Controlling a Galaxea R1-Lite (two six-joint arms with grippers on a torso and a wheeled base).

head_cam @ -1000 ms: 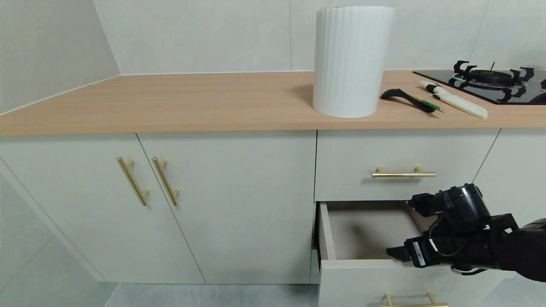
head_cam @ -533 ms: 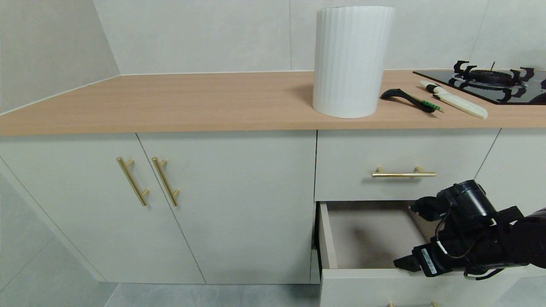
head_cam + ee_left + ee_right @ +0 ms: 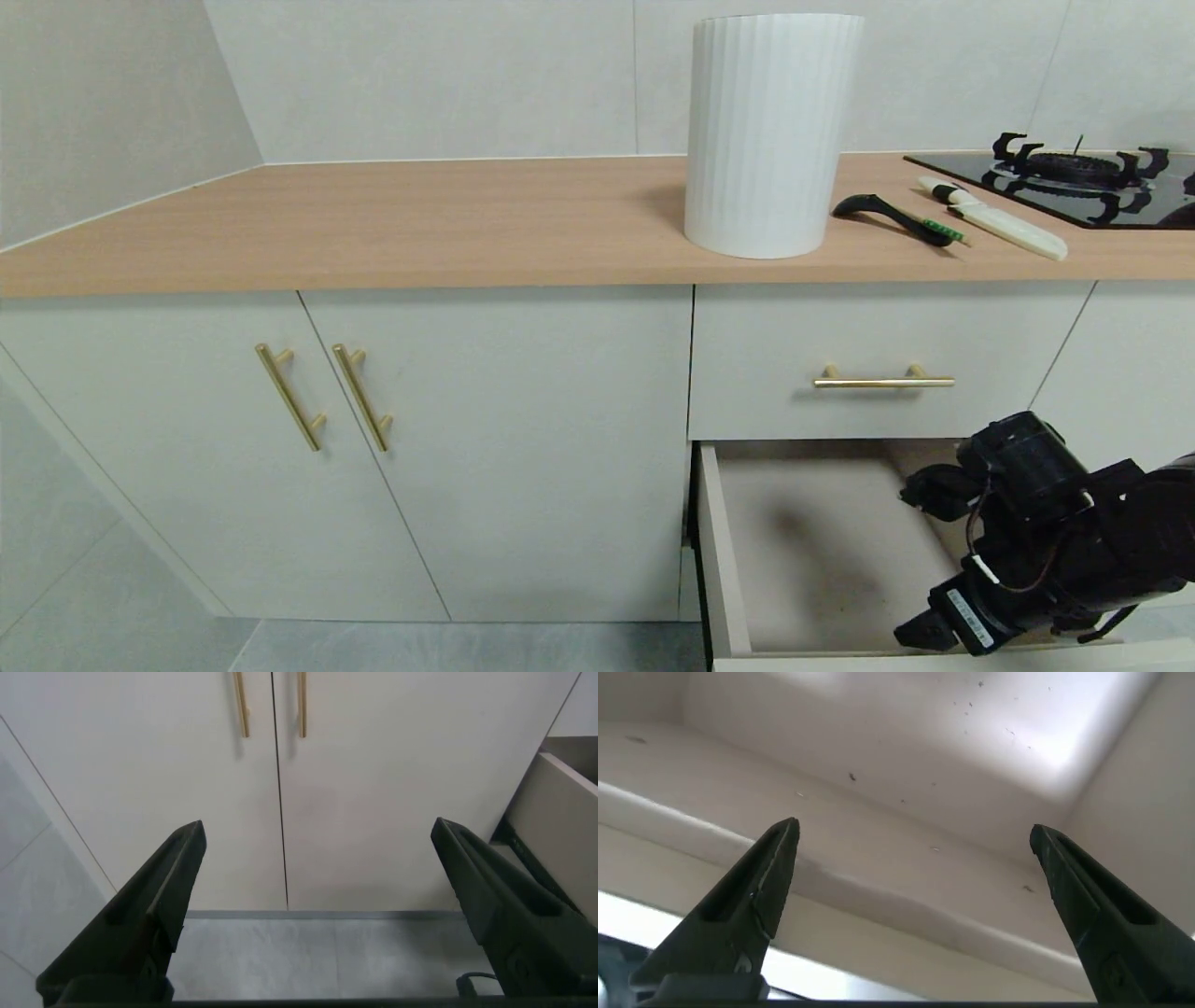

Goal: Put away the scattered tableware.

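Pale tiled walls back a wooden table (image 3: 420,224) that runs over light grey kitchen cupboards. Toward the robot's right on that table lies the scattered tableware. It is a black utensil (image 3: 892,217) with a curved handle, a thin green-handled piece (image 3: 948,231) right at its near end, and just beside these a long white knife-shaped piece (image 3: 1001,228) pointing toward the hob (image 3: 1074,177). All three lie flat on the wood, well apart from either arm. A tall white ribbed container (image 3: 767,135) stands upright just to their left, near the table's front edge.

Below them the upper drawer (image 3: 882,327) is closed, its gold bar handle level. The lower drawer (image 3: 721,551) beneath it is pulled out, its pale inside floor showing. The right gripper (image 3: 910,563) hangs over the right part of that lower drawer with its jaws spread wide and nothing between them. One finger is over the inside and the other is near the front panel. The right wrist view looks between the two fingers at the drawer's inner wall and corner.

The left gripper (image 3: 318,915) sits low in front of the two cupboard doors (image 3: 280,784), jaws also wide and holding nothing. Grey floor (image 3: 308,961) lies beneath it, and the pulled-out drawer's side shows beyond one finger.
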